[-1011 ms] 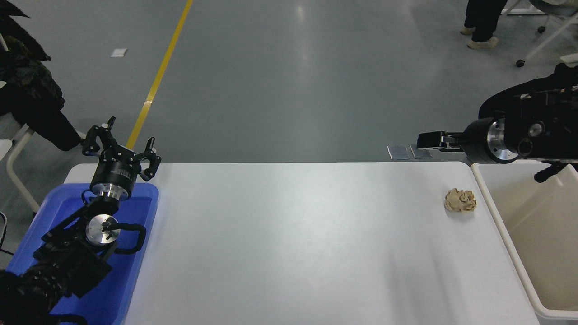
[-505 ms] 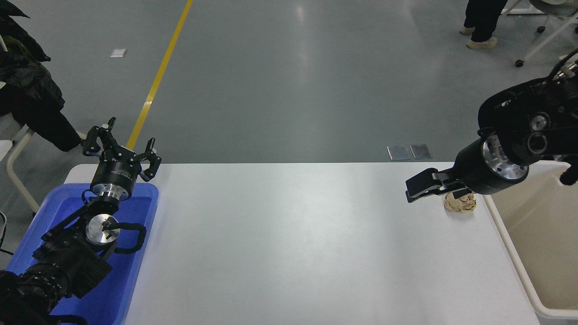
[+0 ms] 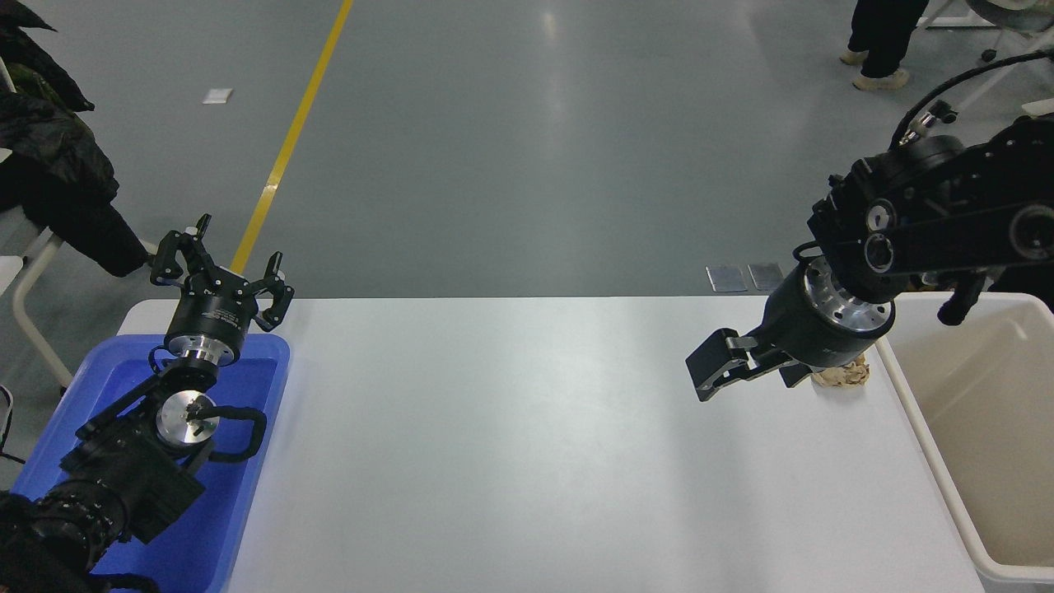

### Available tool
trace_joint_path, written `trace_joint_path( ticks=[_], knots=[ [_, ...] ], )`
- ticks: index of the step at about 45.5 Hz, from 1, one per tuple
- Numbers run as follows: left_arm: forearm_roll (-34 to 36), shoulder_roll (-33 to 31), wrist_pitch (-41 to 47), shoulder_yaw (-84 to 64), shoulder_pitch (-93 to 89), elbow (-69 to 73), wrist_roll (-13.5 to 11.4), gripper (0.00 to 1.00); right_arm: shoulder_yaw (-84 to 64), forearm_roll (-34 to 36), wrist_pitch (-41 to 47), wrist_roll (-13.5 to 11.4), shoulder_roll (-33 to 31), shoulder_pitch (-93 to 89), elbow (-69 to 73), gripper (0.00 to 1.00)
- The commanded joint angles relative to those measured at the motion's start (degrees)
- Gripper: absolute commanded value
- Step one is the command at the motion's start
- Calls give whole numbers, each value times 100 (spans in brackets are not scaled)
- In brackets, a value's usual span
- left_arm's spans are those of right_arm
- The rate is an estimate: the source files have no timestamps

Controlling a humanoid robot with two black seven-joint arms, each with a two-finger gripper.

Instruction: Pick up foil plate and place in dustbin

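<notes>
The foil plate does not show anywhere in the head view. The dustbin (image 3: 910, 387), a large cream tub with a beige inside, stands at the table's right edge and is cut off by the picture's edge. My right gripper (image 3: 710, 371) hangs over the table, just left of the dustbin, pointing down and to the left. I see nothing in it. My left gripper (image 3: 221, 276) is open and parked at the far left over the blue tray.
A crumpled tan paper ball (image 3: 846, 377) lies on the white table (image 3: 527, 445) close to the dustbin, half hidden behind my right wrist. A blue plastic tray (image 3: 247, 461) sits under my left arm. A person's legs (image 3: 881, 41) stand far back right.
My right arm has swung from above the dustbin's far corner leftward over the table, and it now covers part of the paper ball. The left arm has not moved.
</notes>
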Motion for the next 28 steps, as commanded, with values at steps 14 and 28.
trace_joint_path(
  ticks=[14, 28],
  knots=[
    [0, 0, 0, 0, 0, 0, 0, 99, -580, 1499, 55, 35, 246, 182, 61, 100],
    [0, 0, 0, 0, 0, 0, 0, 99, -580, 1525, 72, 105, 369, 191, 123, 100]
  ],
)
